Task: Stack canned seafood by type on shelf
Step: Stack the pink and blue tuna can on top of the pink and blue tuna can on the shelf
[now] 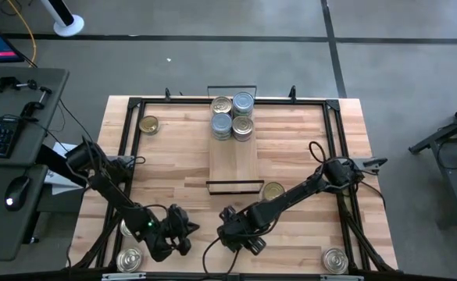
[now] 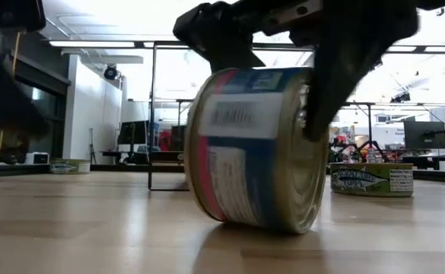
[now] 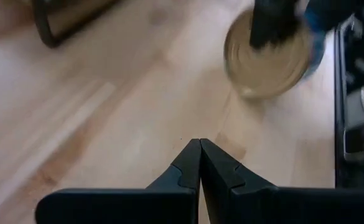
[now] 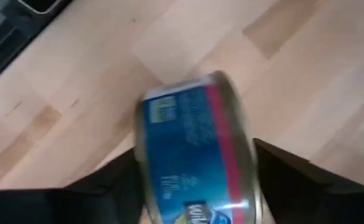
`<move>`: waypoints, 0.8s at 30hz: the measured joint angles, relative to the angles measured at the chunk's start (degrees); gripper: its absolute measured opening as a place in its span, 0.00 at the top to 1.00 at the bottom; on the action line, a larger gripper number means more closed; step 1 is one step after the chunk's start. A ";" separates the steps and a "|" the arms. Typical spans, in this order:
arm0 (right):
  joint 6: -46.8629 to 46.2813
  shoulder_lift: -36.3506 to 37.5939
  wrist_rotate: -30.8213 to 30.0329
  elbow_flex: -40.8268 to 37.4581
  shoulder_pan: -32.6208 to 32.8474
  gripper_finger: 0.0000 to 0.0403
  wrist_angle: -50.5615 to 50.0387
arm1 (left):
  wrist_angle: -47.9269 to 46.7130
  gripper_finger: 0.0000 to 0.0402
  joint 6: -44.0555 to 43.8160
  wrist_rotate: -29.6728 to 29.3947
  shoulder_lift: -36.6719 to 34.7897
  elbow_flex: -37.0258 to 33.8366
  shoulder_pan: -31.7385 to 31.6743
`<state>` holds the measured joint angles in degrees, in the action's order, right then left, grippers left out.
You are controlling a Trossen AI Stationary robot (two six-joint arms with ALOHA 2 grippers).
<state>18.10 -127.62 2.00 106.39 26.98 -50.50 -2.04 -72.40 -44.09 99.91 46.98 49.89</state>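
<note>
High view: the table point(image 1: 181, 195) fills the centre of the frame. The shelf point(image 1: 234, 160) lies at upper centre, and four tins point(image 1: 233, 117) stand grouped on its upper end. Single tins lie elsewhere: one at the table's upper left point(image 1: 148, 124), one just below the shelf's lower end point(image 1: 273, 190), two at lower left point(image 1: 130, 260), one at lower right point(image 1: 335, 260). The left gripper point(image 1: 183, 234) sits at lower centre-left. The right gripper point(image 1: 238, 234) sits just to its right at lower centre. Finger state is not readable from this view.

Low view: a blue-labelled tin point(image 2: 256, 148) stands on its edge at the frame's centre, tilted, with its rim touching the table. One dark finger point(image 2: 336, 84) of the right gripper comes down beside its right face. A flat tin point(image 2: 370, 180) rests on the table at right; another point(image 2: 70, 165) lies far off at left.

Left wrist view: the left gripper point(image 3: 200, 163) is closed, fingertips touching, holding nothing. The tin on edge point(image 3: 269, 59) shows at upper right with a dark finger across its face.

Right wrist view: the right gripper point(image 4: 194, 180) has its fingers spread to either side of the blue-labelled tin point(image 4: 191, 155). Whether the fingers press on the tin cannot be told.
</note>
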 joint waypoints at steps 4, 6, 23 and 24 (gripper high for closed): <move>-2.10 1.63 -2.49 -0.02 0.00 0.60 -1.35 | -4.25 1.00 -0.92 -9.53 -3.76 0.02 0.28; -5.05 3.02 -2.43 0.82 -0.02 0.58 -3.96 | -9.66 1.00 -0.66 -12.84 -7.05 0.02 0.36; -47.39 15.08 -5.45 8.19 8.94 0.58 -39.56 | -27.55 1.00 16.59 -17.95 -40.40 -2.43 -2.74; -48.36 16.34 -5.22 5.90 9.17 0.58 -39.43 | -27.56 1.00 17.32 -17.94 -41.54 -2.43 -3.24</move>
<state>-30.26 -111.28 -3.22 112.28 36.16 -89.93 -29.60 -55.08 -62.03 58.38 44.56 46.65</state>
